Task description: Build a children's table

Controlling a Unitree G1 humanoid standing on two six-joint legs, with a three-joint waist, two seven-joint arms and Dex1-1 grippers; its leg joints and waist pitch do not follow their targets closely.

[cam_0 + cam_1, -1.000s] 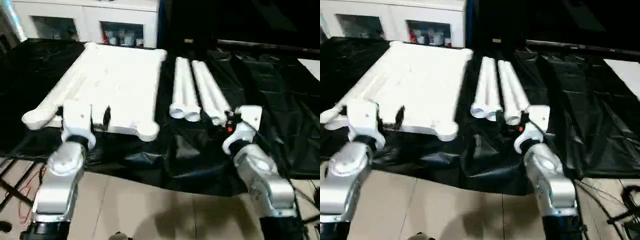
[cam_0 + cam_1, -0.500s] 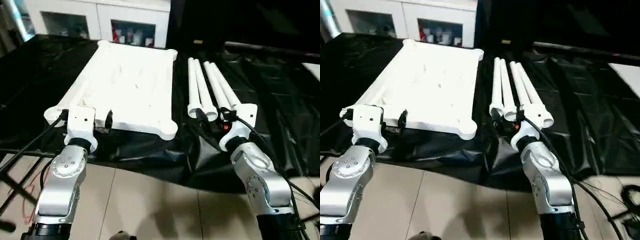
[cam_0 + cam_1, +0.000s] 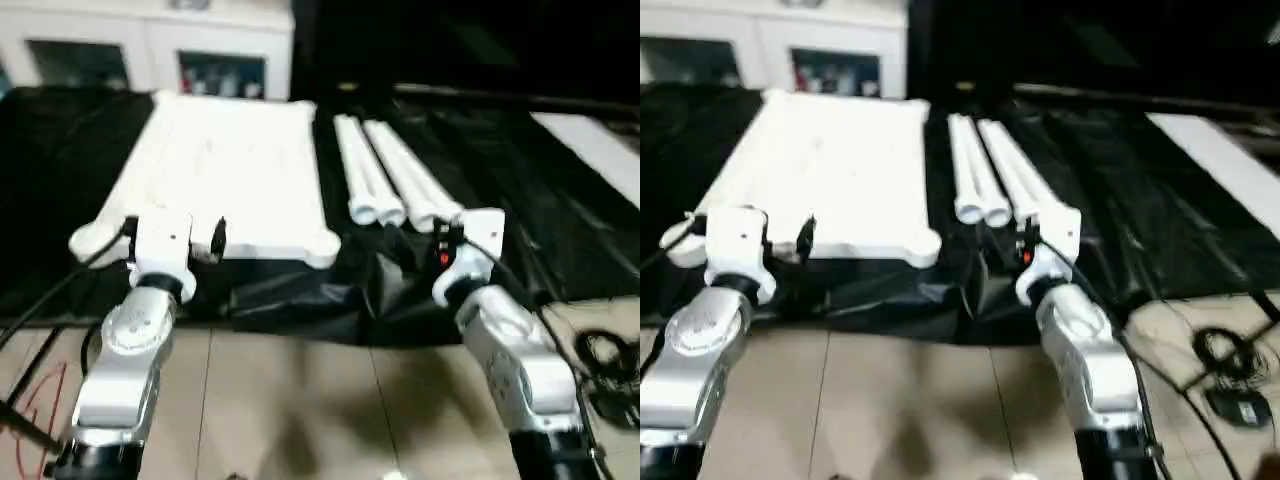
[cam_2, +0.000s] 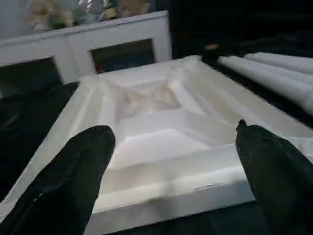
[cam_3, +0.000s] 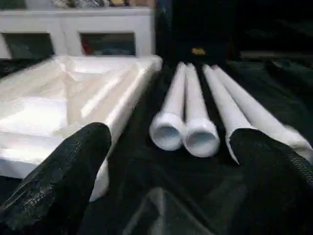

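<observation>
The white table top (image 3: pixel 225 170) lies underside up on a black sheet, its ribbed recesses showing in the left wrist view (image 4: pixel 161 122). Several white tubular legs (image 3: pixel 385 180) lie side by side to its right, with their open ends (image 5: pixel 188 137) towards me. My left gripper (image 3: pixel 173 228) hangs open just short of the top's near edge, one finger (image 4: pixel 73 181) to each side and nothing between them. My right gripper (image 3: pixel 425 240) is open in front of the legs' ends, holding nothing, its fingers (image 5: pixel 63 176) spread wide.
A white cabinet with glass doors (image 3: pixel 150 50) stands behind the table top. The black sheet (image 3: pixel 520 200) drapes over the platform's near edge onto the tiled floor (image 3: pixel 300 400). Cables (image 3: pixel 600 360) lie on the floor at right. A white panel (image 3: pixel 600 150) sits at far right.
The whole picture has shifted as the camera moved. Both grippers stay open in front of the top and the legs, and nothing has been taken hold of.
</observation>
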